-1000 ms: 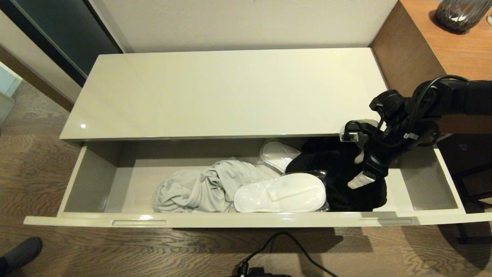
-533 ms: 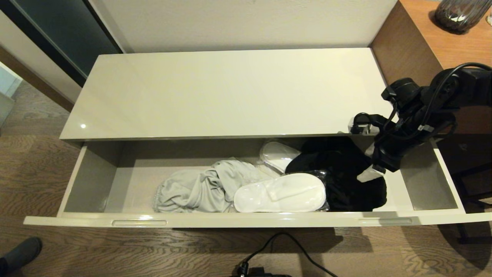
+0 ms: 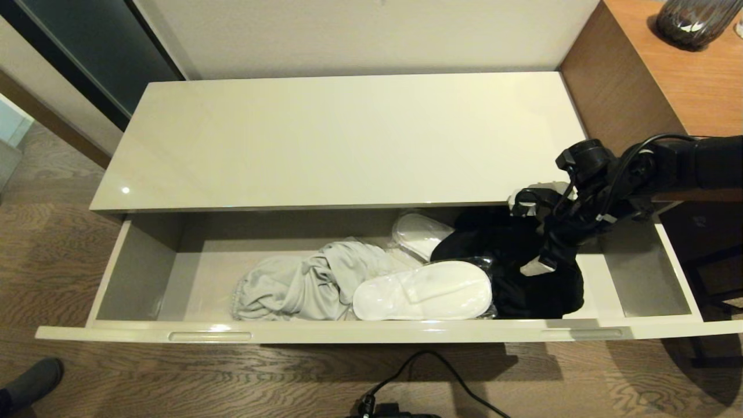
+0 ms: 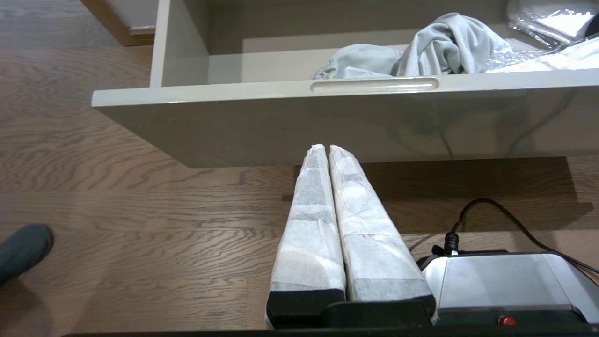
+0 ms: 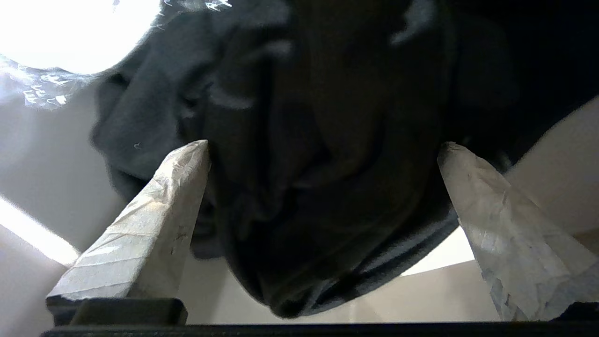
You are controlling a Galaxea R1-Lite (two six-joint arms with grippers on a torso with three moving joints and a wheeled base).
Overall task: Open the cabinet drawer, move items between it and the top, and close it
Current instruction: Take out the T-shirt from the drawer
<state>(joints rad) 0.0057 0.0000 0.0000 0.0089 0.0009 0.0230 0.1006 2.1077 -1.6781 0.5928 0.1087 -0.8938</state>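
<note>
The cabinet drawer [image 3: 360, 332] stands pulled out below the bare cream top [image 3: 348, 139]. Inside lie a light grey garment [image 3: 302, 287], a white slipper [image 3: 424, 297] in clear plastic with a second slipper [image 3: 419, 232] behind it, and a black garment [image 3: 522, 296] towards the right. My right gripper [image 3: 543, 261] is down in the drawer, open, its fingertips spread to either side of the black garment [image 5: 327, 93] with nothing pinched. My left gripper [image 4: 326, 147] is shut and empty, low in front of the drawer front [image 4: 234, 93]. That view also catches the grey garment [image 4: 421, 51].
A taller brown wood-grain unit [image 3: 638, 69] with a dark vase [image 3: 691, 20] stands right of the cabinet. On the wood floor lie a black cable [image 3: 429, 371] and, at the left, a grey shoe [image 3: 32, 377]. The drawer's left part [image 3: 174, 273] holds nothing.
My right gripper swung right and up off the black garment, then came back left and down over it, staying open. The left arm and the items have not moved.
</note>
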